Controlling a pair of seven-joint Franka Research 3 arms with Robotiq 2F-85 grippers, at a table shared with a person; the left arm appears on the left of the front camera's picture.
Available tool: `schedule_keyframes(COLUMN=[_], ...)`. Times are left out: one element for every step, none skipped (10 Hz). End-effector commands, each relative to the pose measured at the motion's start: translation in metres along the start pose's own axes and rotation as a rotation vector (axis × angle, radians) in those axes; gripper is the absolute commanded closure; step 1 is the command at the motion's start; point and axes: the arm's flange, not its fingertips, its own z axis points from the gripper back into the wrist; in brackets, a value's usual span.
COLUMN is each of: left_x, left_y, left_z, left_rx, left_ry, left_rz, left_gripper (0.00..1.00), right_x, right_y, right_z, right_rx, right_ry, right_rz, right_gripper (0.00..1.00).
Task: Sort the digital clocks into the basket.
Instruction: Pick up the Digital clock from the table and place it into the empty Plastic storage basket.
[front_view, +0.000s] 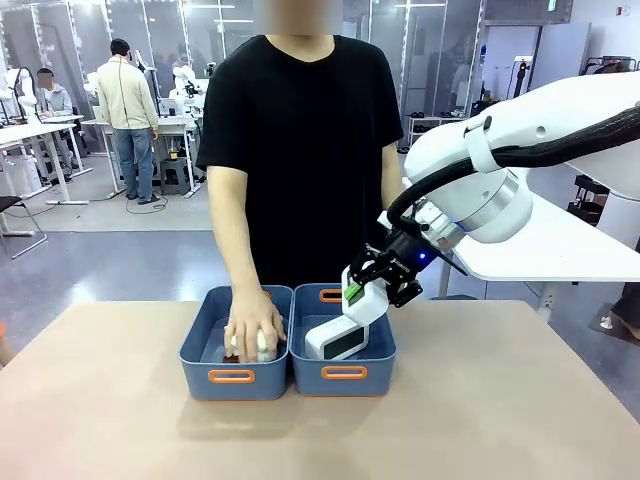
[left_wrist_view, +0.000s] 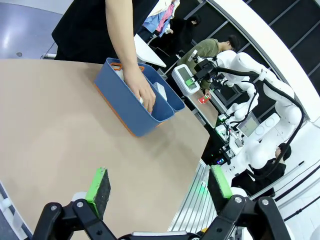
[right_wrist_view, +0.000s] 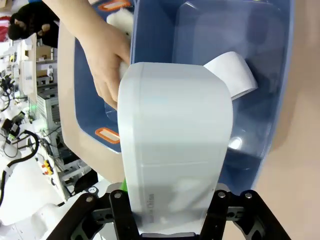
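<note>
White rounded clock (front_view: 362, 305), grey-green display, in right gripper (front_view: 378, 283).

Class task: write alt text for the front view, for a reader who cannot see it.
The right gripper holds a white clock tilted over the right blue basket. A person's hand rests on a white item in the left basket.

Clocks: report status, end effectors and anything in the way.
Right end effector shut on a clock, above right basket. Second clock already inside. Left end effector open, idle over table. Person's hand in left basket, not blocking.
</note>
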Motion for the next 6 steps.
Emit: schedule_keyframes(left_x=[0.000,0.000,0.000,0.000,0.000,0.000], left_y=[-0.004,-0.004,-0.004,-0.004,-0.004,-0.004], left_z=[-0.001,-0.001,-0.001,-0.001,-0.001,-0.001], left_rx=[0.010,0.010,0.010,0.010,0.010,0.010], left_ry=[-0.001,-0.001,-0.001,-0.001,-0.001,-0.001], left_rz=[0.010,0.010,0.010,0.010,0.010,0.010], left_gripper=[0.00,0.00,0.00,0.00,0.00,0.00], right_x=[-0.008,-0.023,-0.041,-0.055,-0.065,-0.066], right_y=[-0.037,-0.071,-0.102,-0.130,-0.150,-0.158], right_z=[0.066,0.109,0.145,0.176,0.200,0.204], right_rx=[0.135,0.213,0.238,0.275,0.315,0.321], right_ry=[-0.078,-0.125,-0.183,-0.236,-0.289,-0.296], right_rz=[-0.053,-0.067,-0.066,-0.085,-0.102,-0.105], right_gripper=[0.93,0.93,0.93,0.93,0.93,0.93])
